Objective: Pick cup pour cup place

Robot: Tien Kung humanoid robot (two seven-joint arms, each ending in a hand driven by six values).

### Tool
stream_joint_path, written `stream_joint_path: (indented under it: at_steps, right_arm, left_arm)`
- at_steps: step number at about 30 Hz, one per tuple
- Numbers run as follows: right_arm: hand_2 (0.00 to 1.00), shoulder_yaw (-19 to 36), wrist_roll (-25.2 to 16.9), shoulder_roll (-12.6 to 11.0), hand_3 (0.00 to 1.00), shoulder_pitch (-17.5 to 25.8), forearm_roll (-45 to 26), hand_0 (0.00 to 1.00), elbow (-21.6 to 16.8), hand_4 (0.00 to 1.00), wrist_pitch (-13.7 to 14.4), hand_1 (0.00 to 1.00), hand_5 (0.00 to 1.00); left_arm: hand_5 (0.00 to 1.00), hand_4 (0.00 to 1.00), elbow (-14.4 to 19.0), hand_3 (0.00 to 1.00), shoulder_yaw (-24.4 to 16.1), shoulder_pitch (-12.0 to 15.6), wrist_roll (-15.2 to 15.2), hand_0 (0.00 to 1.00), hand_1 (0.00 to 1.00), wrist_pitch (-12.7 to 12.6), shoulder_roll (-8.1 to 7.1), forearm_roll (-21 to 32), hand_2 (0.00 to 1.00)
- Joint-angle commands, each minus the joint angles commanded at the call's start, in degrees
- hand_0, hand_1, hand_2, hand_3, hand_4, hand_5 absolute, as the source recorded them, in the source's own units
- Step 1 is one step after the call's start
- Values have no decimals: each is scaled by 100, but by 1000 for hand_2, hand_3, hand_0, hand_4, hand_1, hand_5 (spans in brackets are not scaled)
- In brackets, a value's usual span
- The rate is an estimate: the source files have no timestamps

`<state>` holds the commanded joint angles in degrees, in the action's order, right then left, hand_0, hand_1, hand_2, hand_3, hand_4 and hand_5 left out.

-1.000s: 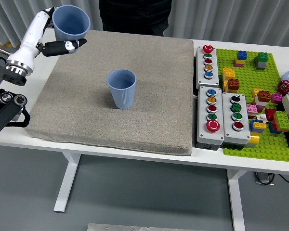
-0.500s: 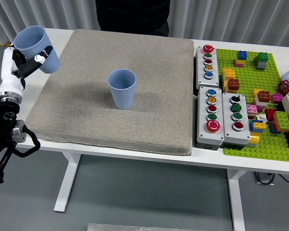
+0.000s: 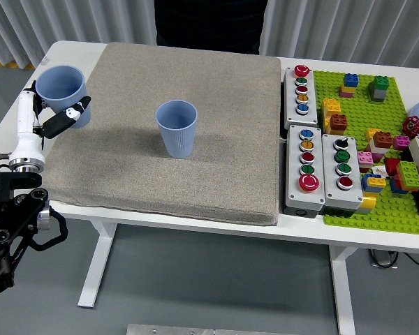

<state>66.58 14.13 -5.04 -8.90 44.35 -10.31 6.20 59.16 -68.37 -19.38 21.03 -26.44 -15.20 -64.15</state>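
Head view: the left hand [image 3: 50, 118] comes in from the 9 o'clock edge with its fingers [image 3: 71, 116] wrapped around a blue cup [image 3: 61, 91], holding it roughly upright at the left border of the grey mat [image 3: 216, 160], mouth up. A second blue cup [image 3: 177, 128] stands upright on the mat near its middle, at 3 o'clock from the held cup and well apart from it. The white table [image 3: 195, 225] shows along the mat's near edge. At 3 o'clock from the mat sit three grey button boxes [image 3: 302, 89], one farther back and two side by side nearer the front, each with a column of coloured buttons. Beyond them, toward the right edge, a green baseplate [image 3: 356, 216] carries scattered coloured bricks. A person in dark clothing [image 3: 209, 24] stands at 12 o'clock behind the table; no hands of theirs show.
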Motion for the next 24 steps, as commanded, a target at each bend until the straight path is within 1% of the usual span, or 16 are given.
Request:
stream_joint_path:
  at_steps: [1, 2, 6, 9, 12, 20, 24]
  right_arm:
    - [747, -3, -1, 0, 707, -1, -4, 724, 0, 331, 0, 698, 286]
    - [747, -12, -3, 0, 707, -7, -16, 724, 0, 331, 1, 698, 286]
    - [747, -12, -3, -2, 706, -15, -11, 724, 0, 331, -2, 698, 285]
    - [746, -15, -3, -2, 706, -17, -15, 724, 0, 330, -2, 698, 286]
    - [746, -17, -2, 2, 706, -25, -15, 724, 0, 330, -2, 698, 286]
    - [745, -28, -5, 0, 706, -65, -35, 724, 0, 329, 6, 698, 282]
    - [745, -32, -3, 0, 705, -74, -42, 724, 0, 329, 9, 698, 282]
  left_arm:
    - [69, 781, -33, 519, 9, -7, 41, 551, 523, -1, 16, 25, 516]
    - [69, 781, -102, 519, 40, -22, 119, 551, 523, -13, 68, 108, 516]
    - [68, 781, -273, 521, 140, -52, 251, 556, 522, -71, 169, 227, 519]
    - [77, 782, -405, 520, 225, -84, 270, 559, 522, -106, 204, 209, 518]
    - [77, 782, -645, 520, 344, -144, 300, 559, 522, -139, 253, 175, 518]
    - [79, 781, -937, 520, 524, -280, 370, 560, 523, -196, 303, 252, 518]
    - [82, 781, -972, 520, 555, -304, 357, 560, 523, -194, 317, 259, 519]
